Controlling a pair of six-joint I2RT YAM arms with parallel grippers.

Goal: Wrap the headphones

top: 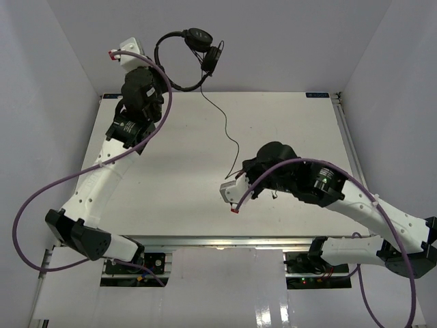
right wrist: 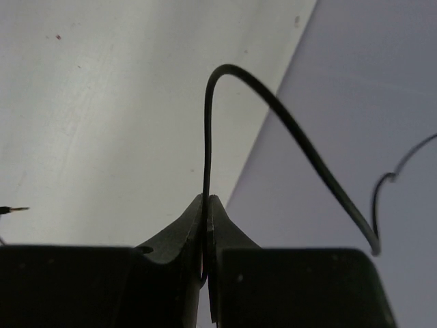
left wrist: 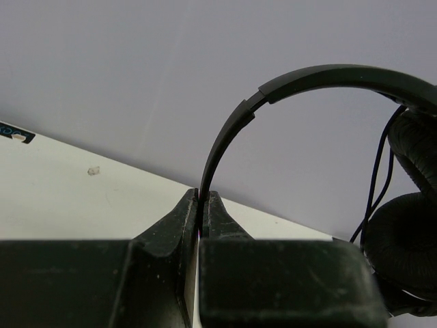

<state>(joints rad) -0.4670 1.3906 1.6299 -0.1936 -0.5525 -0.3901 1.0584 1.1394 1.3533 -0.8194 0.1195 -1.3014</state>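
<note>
The black headphones (top: 199, 39) hang in the air above the table's far edge, their earcups (left wrist: 408, 240) close together. My left gripper (top: 162, 76) is shut on the thin headband (left wrist: 227, 133), which rises from between the jaws in the left wrist view, where that gripper (left wrist: 203, 198) shows closed tight. The thin black cord (top: 229, 130) runs down from the earcups across the table to my right gripper (top: 244, 171). In the right wrist view that gripper (right wrist: 207, 199) is shut on the cord (right wrist: 207, 130), which loops up and off to the right.
The white table (top: 171, 157) is enclosed by pale walls at the back and sides. Purple robot cables (top: 41, 191) arc beside both arms. A metal rail (top: 345, 130) runs along the table's right edge. The cord's thin metal tip (right wrist: 13, 209) hangs in the air by my right gripper.
</note>
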